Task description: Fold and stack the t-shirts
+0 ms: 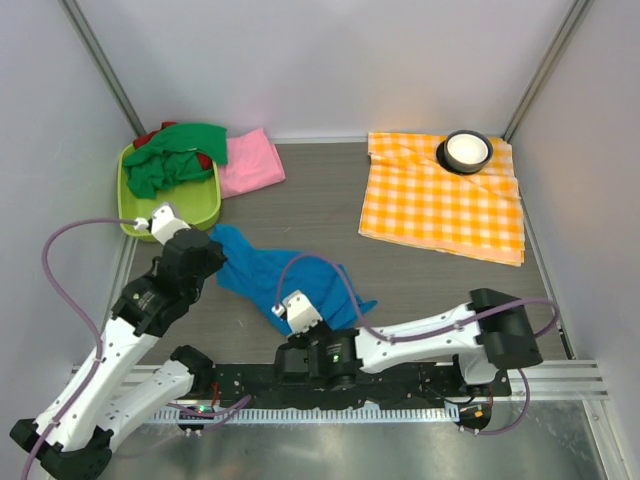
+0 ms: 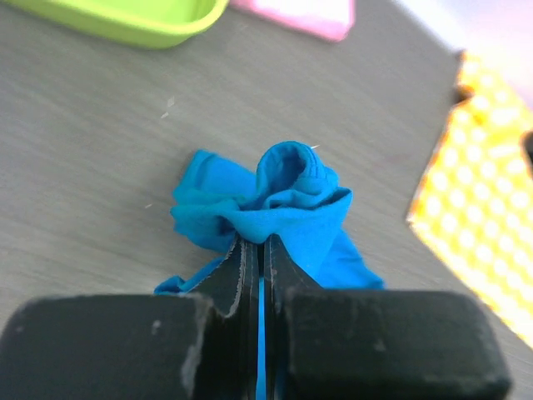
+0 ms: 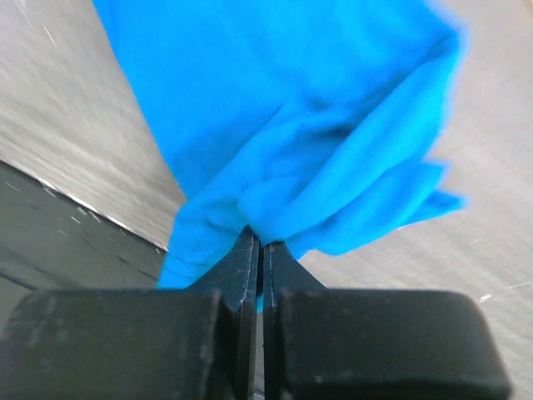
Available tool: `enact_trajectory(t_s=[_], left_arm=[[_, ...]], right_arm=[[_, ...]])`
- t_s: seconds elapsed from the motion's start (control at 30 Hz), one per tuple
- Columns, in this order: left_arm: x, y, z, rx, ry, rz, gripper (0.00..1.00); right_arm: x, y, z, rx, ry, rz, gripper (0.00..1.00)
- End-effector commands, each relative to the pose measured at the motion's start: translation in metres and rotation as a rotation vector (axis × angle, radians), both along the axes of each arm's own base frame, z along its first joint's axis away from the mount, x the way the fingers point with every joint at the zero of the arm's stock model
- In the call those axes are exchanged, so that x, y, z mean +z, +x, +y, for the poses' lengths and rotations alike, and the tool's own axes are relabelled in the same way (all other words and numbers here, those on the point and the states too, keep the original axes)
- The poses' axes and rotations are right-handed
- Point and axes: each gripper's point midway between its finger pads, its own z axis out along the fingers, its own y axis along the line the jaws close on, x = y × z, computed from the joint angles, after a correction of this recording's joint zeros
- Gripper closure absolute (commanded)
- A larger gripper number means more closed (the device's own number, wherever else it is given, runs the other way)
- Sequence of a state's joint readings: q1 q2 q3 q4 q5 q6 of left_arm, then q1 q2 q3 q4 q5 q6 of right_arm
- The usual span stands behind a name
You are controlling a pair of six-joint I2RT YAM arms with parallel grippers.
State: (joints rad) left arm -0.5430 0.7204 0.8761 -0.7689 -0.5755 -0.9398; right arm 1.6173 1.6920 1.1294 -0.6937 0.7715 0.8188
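Observation:
A bright blue t-shirt [image 1: 270, 275] is held up over the table between my two arms. My left gripper [image 2: 261, 243] is shut on its upper left end, blue cloth [image 2: 266, 196] bunched at the fingertips. My right gripper [image 3: 261, 243] is shut on the shirt's near edge, with blue cloth [image 3: 291, 133] hanging over its tips. In the top view the left gripper [image 1: 212, 252] and the right gripper [image 1: 290, 322] sit at opposite ends of the shirt. A green t-shirt [image 1: 175, 155] and a bit of red t-shirt [image 1: 147, 138] are heaped in the lime bin [image 1: 205, 205]. A pink t-shirt [image 1: 250, 162] lies folded beside the bin.
An orange-and-white checked cloth [image 1: 440, 205] lies at the back right, with a black bowl [image 1: 466, 150] on its far corner. Grey walls close in the table on three sides. A metal rail [image 1: 400, 385] runs along the near edge.

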Motion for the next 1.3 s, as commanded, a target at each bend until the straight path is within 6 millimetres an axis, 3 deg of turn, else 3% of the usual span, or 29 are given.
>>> enact_trajectory(t_s=[0.0, 0.03, 0.07, 0.13, 0.17, 0.27, 0.43, 0.53, 0.6, 0.7, 0.8, 0.83, 0.87, 0.9, 0.93, 0.97, 1.0, 1.03, 1.07, 1.1, 1.13, 1.17, 1.2, 1.27], left_arm=[[0.117, 0.001, -0.013, -0.093, -0.134, -0.278, 1.0], [0.136, -0.001, -0.016, -0.127, -0.14, -0.321, 1.0], [0.176, -0.008, -0.015, -0.147, -0.182, -0.41, 1.0], [0.211, -0.016, -0.019, -0.208, -0.194, -0.476, 1.0], [0.246, -0.028, -0.014, -0.224, -0.218, -0.553, 1.0], [0.303, -0.052, -0.019, -0.328, -0.253, -0.691, 1.0], [0.366, -0.09, -0.008, -0.376, -0.319, -0.904, 1.0], [0.364, -0.087, -0.004, -0.347, -0.31, -0.875, 1.0], [0.344, -0.066, -0.003, -0.278, -0.297, -0.791, 1.0], [0.29, -0.017, -0.015, -0.186, -0.253, -0.612, 1.0], [0.219, 0.041, -0.043, -0.152, -0.168, -0.446, 1.0], [0.189, 0.061, -0.053, -0.139, -0.143, -0.393, 1.0], [0.172, 0.074, -0.06, -0.142, -0.117, -0.363, 1.0], [0.137, 0.098, -0.075, -0.149, -0.076, -0.28, 1.0], [0.123, 0.114, -0.085, -0.172, -0.057, -0.261, 1.0], [0.11, 0.125, -0.097, -0.207, -0.045, -0.228, 1.0], [0.066, 0.148, -0.124, -0.276, -0.018, -0.12, 1.0], [0.067, 0.16, -0.133, -0.297, -0.013, -0.093, 0.85], [0.046, 0.172, -0.138, -0.285, 0.014, -0.014, 0.67], [0.036, 0.18, -0.141, -0.278, 0.039, 0.036, 0.53], [0.021, 0.193, -0.14, -0.237, 0.092, 0.101, 0.24], [0.018, 0.198, -0.137, -0.193, 0.096, 0.115, 0.05], [0.018, 0.2, -0.132, -0.165, 0.113, 0.12, 0.0], [0.033, 0.196, -0.118, -0.102, 0.117, 0.087, 0.0]], right_arm=[[0.185, 0.041, -0.021, -0.088, 0.22, -0.319, 0.99], [0.213, 0.047, -0.029, -0.108, 0.256, -0.367, 0.99], [0.253, 0.049, -0.037, -0.121, 0.348, -0.378, 0.99], [0.294, 0.052, -0.047, -0.092, 0.404, -0.41, 0.99], [0.322, 0.05, -0.056, -0.072, 0.482, -0.399, 0.99], [0.372, 0.046, -0.072, -0.012, 0.601, -0.412, 0.99], [0.415, 0.044, -0.092, 0.028, 0.726, -0.43, 0.99], [0.414, 0.051, -0.105, -0.056, 0.725, -0.444, 0.99], [0.406, 0.059, -0.118, -0.158, 0.712, -0.471, 0.99], [0.384, 0.067, -0.134, -0.316, 0.721, -0.51, 0.99], [0.355, 0.08, -0.154, -0.446, 0.736, -0.547, 0.99], [0.334, 0.085, -0.15, -0.44, 0.703, -0.537, 0.99], [0.325, 0.093, -0.156, -0.462, 0.71, -0.517, 0.99], [0.311, 0.121, -0.178, -0.582, 0.687, -0.518, 0.99], [0.284, 0.13, -0.172, -0.56, 0.647, -0.443, 0.99], [0.269, 0.146, -0.184, -0.62, 0.599, -0.436, 0.99], [0.256, 0.168, -0.212, -0.732, 0.533, -0.455, 0.92], [0.239, 0.18, -0.223, -0.778, 0.475, -0.438, 0.74], [0.219, 0.191, -0.217, -0.771, 0.442, -0.361, 0.32], [0.208, 0.207, -0.239, -0.846, 0.399, -0.346, 0.17], [0.203, 0.213, -0.239, -0.85, 0.399, -0.316, 0.05], [0.198, 0.217, -0.237, -0.849, 0.397, -0.29, 0.04], [0.195, 0.221, -0.238, -0.856, 0.376, -0.289, 0.03], [0.201, 0.224, -0.234, -0.835, 0.397, -0.296, 0.02]])
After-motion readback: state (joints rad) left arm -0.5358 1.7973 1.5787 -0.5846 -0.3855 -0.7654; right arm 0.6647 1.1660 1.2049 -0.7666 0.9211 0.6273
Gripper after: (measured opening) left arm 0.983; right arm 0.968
